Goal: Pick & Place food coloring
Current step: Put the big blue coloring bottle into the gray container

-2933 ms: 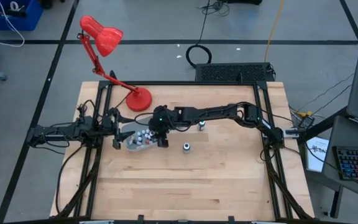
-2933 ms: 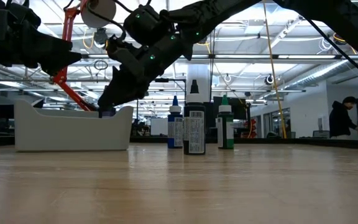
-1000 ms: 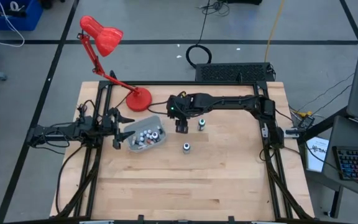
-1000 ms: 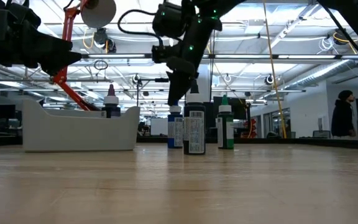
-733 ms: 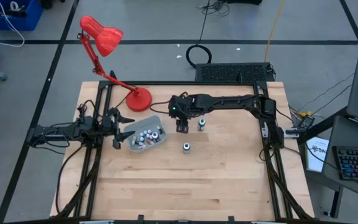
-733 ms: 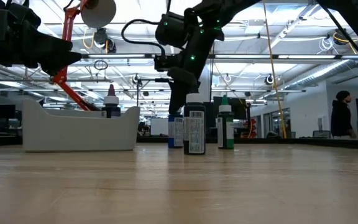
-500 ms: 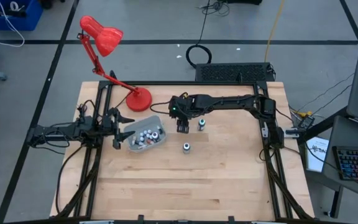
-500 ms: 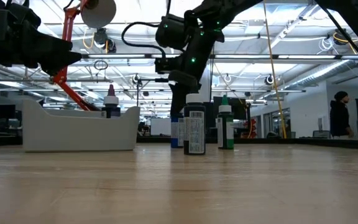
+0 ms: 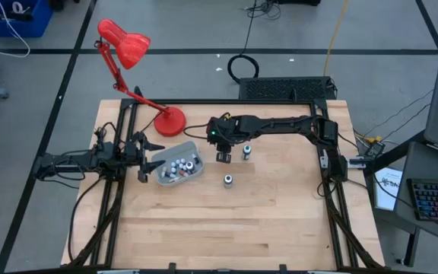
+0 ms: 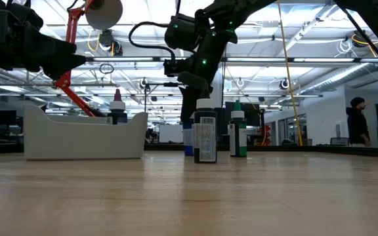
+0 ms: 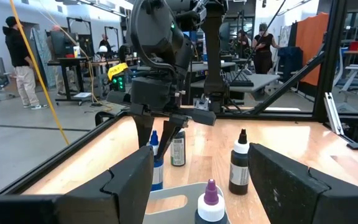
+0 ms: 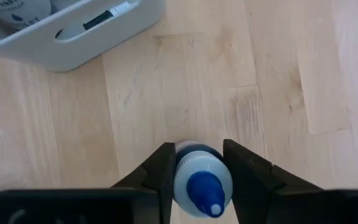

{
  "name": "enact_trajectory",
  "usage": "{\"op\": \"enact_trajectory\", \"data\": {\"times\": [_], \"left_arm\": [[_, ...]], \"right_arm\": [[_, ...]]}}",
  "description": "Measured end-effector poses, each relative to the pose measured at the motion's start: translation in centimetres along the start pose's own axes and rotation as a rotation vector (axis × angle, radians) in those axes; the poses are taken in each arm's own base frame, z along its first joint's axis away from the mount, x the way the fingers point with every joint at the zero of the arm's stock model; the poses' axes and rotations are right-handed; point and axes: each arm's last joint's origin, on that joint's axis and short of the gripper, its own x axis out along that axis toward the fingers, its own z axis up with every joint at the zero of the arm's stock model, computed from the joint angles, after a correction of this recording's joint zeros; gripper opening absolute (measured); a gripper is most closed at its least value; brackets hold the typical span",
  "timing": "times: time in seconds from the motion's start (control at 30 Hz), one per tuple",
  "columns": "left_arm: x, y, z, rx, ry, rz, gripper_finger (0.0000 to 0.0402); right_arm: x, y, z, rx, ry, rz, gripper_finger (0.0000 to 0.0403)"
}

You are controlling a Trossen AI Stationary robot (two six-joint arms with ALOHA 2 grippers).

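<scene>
The right arm reaches from its base at the right side of the wooden bench (image 9: 280, 221) across toward the middle, with the wrist bent down so that the right end effector (image 9: 223, 157) points at the bench top. Its two dark fingers (image 12: 163, 171) stand on both sides of a small blue food coloring bottle with a blue pointed cap (image 12: 199, 178), which stands upright on the wood; the fingers are pressed against the bottle's sides, so it is clamped on the bottle. This bottle is just beside the translucent grey rectangular tray (image 9: 191, 144), which holds several other little bottles. Two more bottles stand alone on the bench: a green-capped one (image 9: 245, 154) near the right end effector, and a dark one with a white cap (image 9: 228, 180) a bit closer to the front. The left arm is stretched level well above the bench at the left side, and the left end effector (image 9: 144, 156) waits with fingers apart just beside the tray. A red desk lamp (image 9: 128, 46) stands behind the tray.
</scene>
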Motion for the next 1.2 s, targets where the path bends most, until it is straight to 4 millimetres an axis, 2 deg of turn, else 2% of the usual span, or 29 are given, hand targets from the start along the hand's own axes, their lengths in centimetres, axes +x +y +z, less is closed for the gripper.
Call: {"op": "enact_trajectory", "data": {"times": [0.2, 0.3, 0.43, 0.63, 0.93, 1.1, 1.2], "left_arm": [[0.0, 0.0, 0.0, 0.000, 0.000, 0.000, 0.0257], [0.0, 0.0, 0.0, 0.000, 0.000, 0.000, 0.0257], [0.0, 0.0, 0.0, 0.000, 0.000, 0.000, 0.0257], [0.0, 0.0, 0.0, 0.000, 0.001, 0.003, 0.0257], [0.0, 0.0, 0.0, 0.000, 0.000, 0.010, 0.0258], [0.0, 0.0, 0.0, 0.000, 0.001, 0.015, 0.0257], [0.0, 0.1, 0.0, 0.000, 0.000, 0.018, 0.0257]], "right_arm": [[-0.3, 0.1, -0.1, -0.007, 0.007, 0.001, 0.0106], [-1.3, 0.2, 0.2, -0.017, -0.025, 0.000, 0.0106], [-3.9, 0.3, 1.3, -0.021, -0.166, -0.004, 0.0106], [-7.8, 0.8, 3.2, -0.045, -0.433, 0.114, 0.0106], [-13.0, 2.4, 6.6, -0.171, -0.580, 0.124, 0.0106], [-13.8, 2.5, 8.2, -0.200, -0.608, 0.118, 0.0106], [-12.5, 2.6, 8.6, -0.207, -0.581, 0.121, 0.0106]]}}
